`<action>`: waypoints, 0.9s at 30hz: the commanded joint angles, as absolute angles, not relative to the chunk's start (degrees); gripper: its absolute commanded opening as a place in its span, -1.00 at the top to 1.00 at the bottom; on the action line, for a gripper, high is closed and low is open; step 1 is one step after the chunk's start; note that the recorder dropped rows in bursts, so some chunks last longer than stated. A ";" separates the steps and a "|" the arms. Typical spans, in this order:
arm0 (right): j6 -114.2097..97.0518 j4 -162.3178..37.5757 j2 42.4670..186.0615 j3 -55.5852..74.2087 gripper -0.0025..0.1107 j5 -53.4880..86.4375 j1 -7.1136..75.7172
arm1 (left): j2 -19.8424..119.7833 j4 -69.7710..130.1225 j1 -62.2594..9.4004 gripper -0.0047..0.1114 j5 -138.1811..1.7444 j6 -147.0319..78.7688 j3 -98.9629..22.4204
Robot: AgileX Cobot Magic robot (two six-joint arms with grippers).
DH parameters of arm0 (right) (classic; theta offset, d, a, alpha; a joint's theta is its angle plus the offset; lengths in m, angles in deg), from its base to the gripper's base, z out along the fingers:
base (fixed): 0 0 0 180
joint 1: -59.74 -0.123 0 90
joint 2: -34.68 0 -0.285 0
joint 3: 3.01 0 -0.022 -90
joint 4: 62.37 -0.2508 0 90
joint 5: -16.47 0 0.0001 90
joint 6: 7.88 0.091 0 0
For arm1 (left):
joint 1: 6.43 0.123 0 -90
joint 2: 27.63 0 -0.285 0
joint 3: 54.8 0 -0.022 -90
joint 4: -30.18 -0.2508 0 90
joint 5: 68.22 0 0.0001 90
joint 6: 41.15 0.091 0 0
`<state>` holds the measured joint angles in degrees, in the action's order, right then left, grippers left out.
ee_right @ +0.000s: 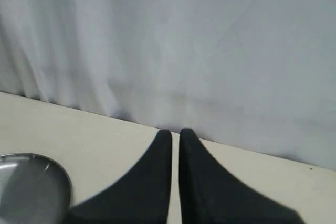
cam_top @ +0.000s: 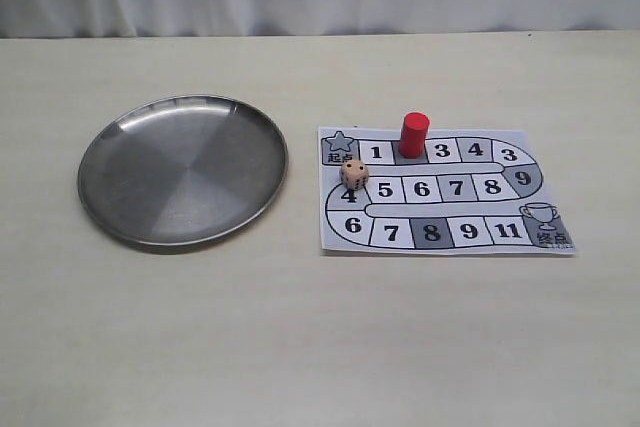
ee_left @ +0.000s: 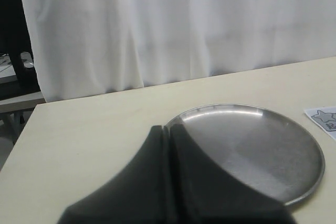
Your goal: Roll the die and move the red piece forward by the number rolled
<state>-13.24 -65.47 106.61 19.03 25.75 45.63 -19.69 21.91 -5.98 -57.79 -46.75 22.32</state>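
The red piece [cam_top: 414, 134] stands upright on the dark square between 1 and 3 on the paper game board [cam_top: 445, 191]. The cream die [cam_top: 353, 174] rests on the board's left part, just above square 4. Of my grippers, only a dark bit of the right one shows in the exterior view, at the top right corner. In the left wrist view my left gripper [ee_left: 168, 128] is shut and empty, its black fingers pressed together over the near rim of the steel plate [ee_left: 262, 150]. In the right wrist view my right gripper [ee_right: 175, 131] is shut with a thin slit between its fingers, holding nothing, above bare table.
The round steel plate [cam_top: 183, 169] lies left of the board, empty. A white curtain hangs behind the table's far edge. The board's corner [ee_left: 324, 120] shows at the edge of the left wrist view. The plate's rim [ee_right: 62, 182] shows in the right wrist view.
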 commanded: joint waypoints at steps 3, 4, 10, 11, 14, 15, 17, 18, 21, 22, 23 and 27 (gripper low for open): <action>-12.96 -68.13 89.42 37.88 0.88 22.69 45.65 | -19.84 21.90 -6.46 0.92 -58.28 -46.80 22.42; -12.96 -68.43 86.99 40.37 0.88 22.34 45.65 | -19.84 21.90 -6.46 0.92 -58.28 -46.80 22.42; -12.96 -75.46 69.26 56.32 0.88 18.22 45.65 | -19.84 21.90 -6.46 0.92 -58.28 -46.80 22.42; -12.96 -75.46 67.07 57.94 0.88 18.48 45.65 | -19.84 21.90 -6.46 0.92 -58.28 -46.80 22.42; -12.96 -75.46 59.91 62.76 0.88 20.27 45.65 | -19.84 21.90 -6.46 0.92 -58.28 -46.80 22.42; -12.96 -75.46 57.90 64.67 0.88 21.14 45.65 | -19.84 21.90 -6.46 0.92 -58.28 -46.80 22.42; -12.96 -75.46 54.60 67.28 0.88 22.77 45.65 | -19.84 21.90 -6.46 0.92 -58.28 -46.80 22.42; -12.96 -75.46 53.24 68.80 0.88 22.74 45.65 | -19.84 21.90 -6.46 0.92 -58.28 -46.80 22.42; -12.96 -75.35 50.23 72.81 0.88 22.45 45.65 | -19.84 21.90 -6.46 0.92 -58.28 -46.80 22.42; -12.96 -74.83 49.52 74.00 0.88 21.68 45.65 | -19.84 21.90 -6.46 0.92 -58.28 -46.80 22.42; -12.96 -74.30 48.69 74.21 0.88 20.04 45.65 | -19.84 21.90 -6.46 0.92 -58.28 -46.80 22.42; -12.96 -69.01 45.97 74.21 0.88 22.40 45.65 | -19.84 21.90 -6.46 0.92 -58.28 -46.80 22.42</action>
<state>-13.00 -72.15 47.48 74.03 22.15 45.63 -19.69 21.91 -5.98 -57.79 -46.75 22.32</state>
